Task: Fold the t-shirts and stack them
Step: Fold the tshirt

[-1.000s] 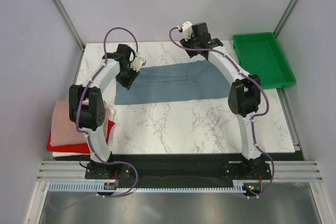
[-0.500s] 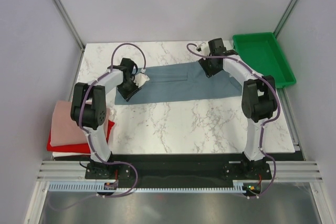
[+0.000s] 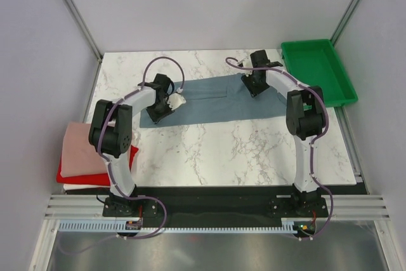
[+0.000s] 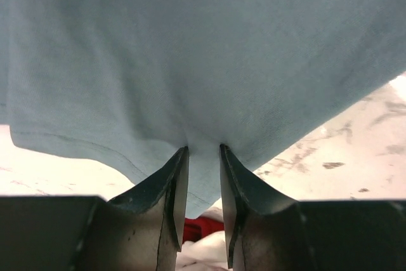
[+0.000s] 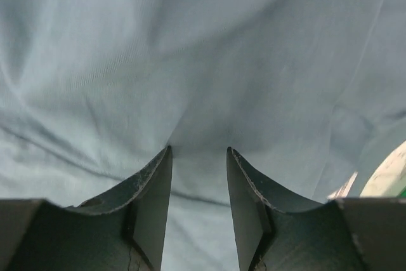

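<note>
**A:** From above, where's the shirt?

**B:** The blue-grey shirt (image 3: 216,103) lies spread across the far part of the table (image 3: 222,150). The left gripper (image 3: 160,107) is at its left end and the right gripper (image 3: 254,87) at its far right edge. The folded shirts (image 3: 79,150) sit stacked at the near left.

**A:** Left wrist?

**B:** The jaws are part open over the cloth, not yet pinching it. That's probably to lift it for a fold.

**A:** Right wrist?

**B:** Same there. It's part open over a tuck of fabric, and creases fan out from it.

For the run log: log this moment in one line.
left gripper: part open over slate blue-grey cotton t-shirt | right gripper: part open over same t-shirt
</note>
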